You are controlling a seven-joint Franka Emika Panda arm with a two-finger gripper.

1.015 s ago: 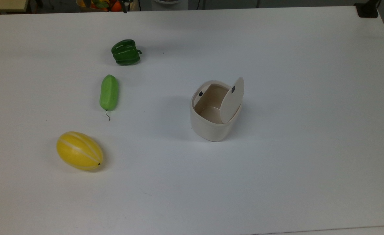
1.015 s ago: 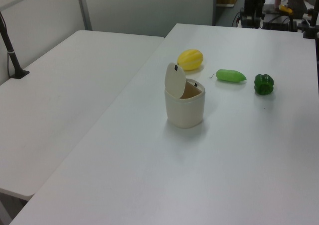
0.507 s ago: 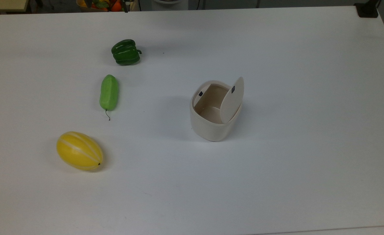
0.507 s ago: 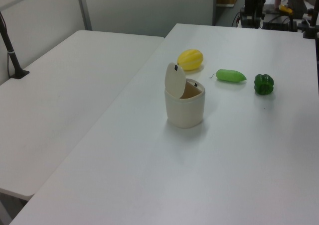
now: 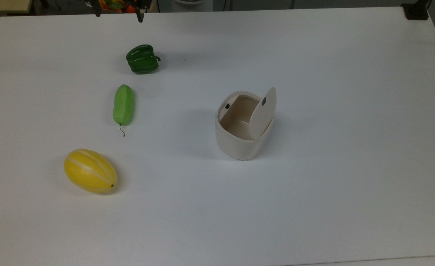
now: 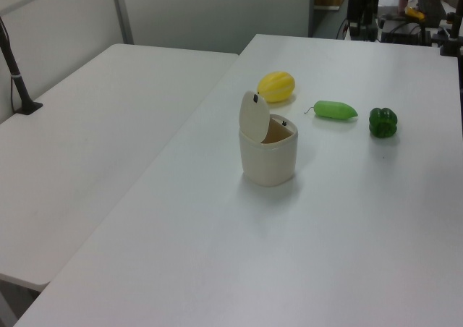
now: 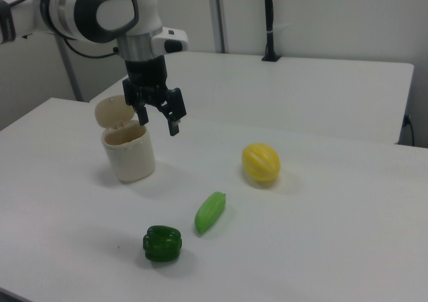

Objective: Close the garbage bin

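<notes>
With fingers spread and empty, the gripper (image 7: 158, 117) should probably come behind the upright lid (image 5: 263, 112) of the garbage bin (image 5: 239, 144), mid-table, and tip it forward gently.

I see bright, even light from above. The white table (image 5: 313, 203) has soft, small shadows and no glare. Far edges look dim.

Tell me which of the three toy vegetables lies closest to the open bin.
The light green cucumber, the middle of the row. It lies nearer the garbage bin than the dark green pepper or the yellow melon.
</notes>
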